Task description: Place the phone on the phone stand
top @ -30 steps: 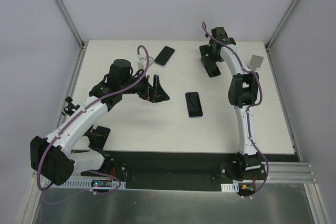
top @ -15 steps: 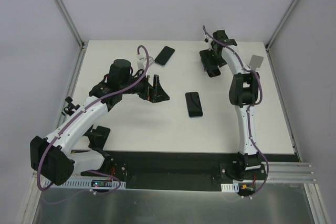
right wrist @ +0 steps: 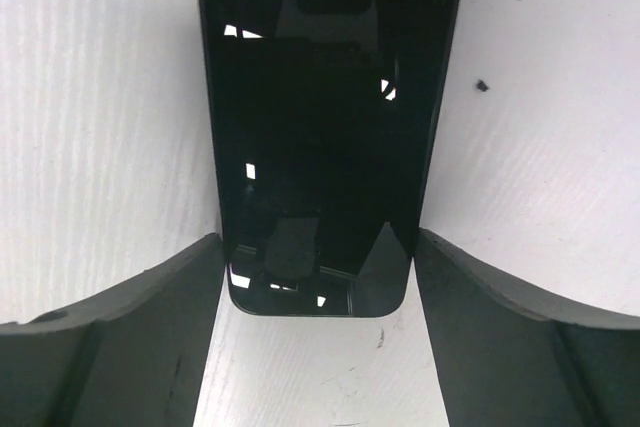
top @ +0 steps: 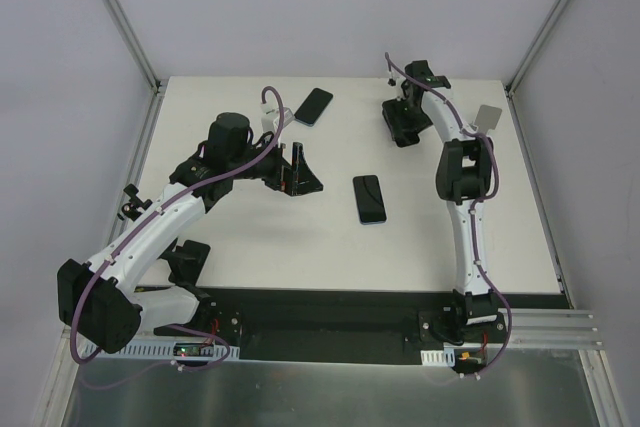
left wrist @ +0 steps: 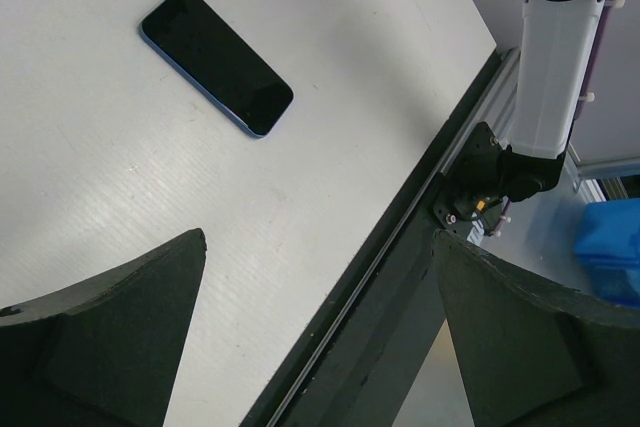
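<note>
**Right jaws begin to narrow on the far phone**

The right arm [top: 462,172] has settled lower over the black phone [right wrist: 320,127] near the far edge of the table [top: 300,247]. A second ago part of that phone stuck out past the wrist in the overhead view; now the wrist covers almost all of it. In the same second its jaws have started to draw in from their widest stance. The right wrist view shows them astride the phone, one finger [right wrist: 110,337] on each side and close against its long edges. Whether they already pinch it cannot be told, because the fingers may sit just above the edges rather than on them. The phone lies flat on the table, screen up.

The left arm [top: 160,217] has not moved. Its jaws stand wide apart with nothing between them, above a blue-edged phone [left wrist: 215,75] that lies near the table's middle. A third phone [top: 313,105] rests toward the far side.

The shift suggests the approach is done and the grasp is starting. The small grey phone stand [top: 488,117] waits near the right edge, just beyond the arm and apart from the phone. Lifting and seating the phone there are not yet done.
</note>
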You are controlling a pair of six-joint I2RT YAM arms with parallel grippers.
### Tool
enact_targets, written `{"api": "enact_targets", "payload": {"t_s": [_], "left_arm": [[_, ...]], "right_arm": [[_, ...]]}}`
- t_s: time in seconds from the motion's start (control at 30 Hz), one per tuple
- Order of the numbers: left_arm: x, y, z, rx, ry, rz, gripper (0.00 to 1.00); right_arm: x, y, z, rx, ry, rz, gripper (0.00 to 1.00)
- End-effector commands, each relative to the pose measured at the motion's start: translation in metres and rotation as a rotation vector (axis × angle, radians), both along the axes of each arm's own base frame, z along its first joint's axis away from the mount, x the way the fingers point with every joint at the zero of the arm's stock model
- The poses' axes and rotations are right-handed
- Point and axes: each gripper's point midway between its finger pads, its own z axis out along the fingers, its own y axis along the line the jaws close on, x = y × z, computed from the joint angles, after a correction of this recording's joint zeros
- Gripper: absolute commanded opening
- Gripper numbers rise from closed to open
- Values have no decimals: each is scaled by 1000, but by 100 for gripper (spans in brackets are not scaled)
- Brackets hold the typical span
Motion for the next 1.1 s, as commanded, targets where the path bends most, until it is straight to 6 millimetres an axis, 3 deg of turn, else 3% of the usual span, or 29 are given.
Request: {"api": "enact_targets", "payload": {"t_s": [0.0,0.1,0.23,0.3,0.37,0.4,0.43,0.5,0.53,0.6,0.63,0.67,0.7,0.73,0.8,0.83,1.07], "left_arm": [[5,-1,23,-45,-62,-7,94],[4,-2,22,-48,-54,-12,94],[3,-2,23,-54,-50,-17,94],[3,-3,23,-57,-48,-19,94],[2,-3,24,-60,-50,-20,94],[3,-3,24,-60,-50,-18,94],[2,-3,24,-60,-49,-21,94],[2,-4,25,-64,-49,-24,94],[2,-4,24,-64,-45,-22,94],[2,-4,25,-66,-43,-24,94],[1,-4,24,-67,-41,-26,94],[1,-5,25,-69,-42,-27,94],[2,-4,24,-67,-40,-24,94],[2,-4,25,-69,-42,-26,94],[1,-4,25,-67,-47,-24,94],[1,-4,25,-67,-49,-23,94],[3,-2,25,-62,-59,-15,94]], "right_arm": [[-15,6,-1,-36,50,52,74],[-29,13,2,9,87,70,62],[-52,18,14,60,130,50,39],[-72,15,5,49,190,30,37],[-84,10,17,41,187,-3,36],[-105,5,4,25,247,-19,36],[-108,5,18,30,215,-28,36],[-136,0,8,18,275,-59,37],[-139,0,19,26,242,-65,40],[-150,0,19,35,242,-90,48],[-157,-1,17,33,246,-97,66],[-158,0,16,22,250,-94,75],[-161,0,12,15,270,-94,92],[-157,1,15,11,263,-96,97],[-160,-1,8,-19,319,-99,97],[-147,1,18,-15,296,-99,96],[-138,-1,9,-63,376,-110,96]]}}
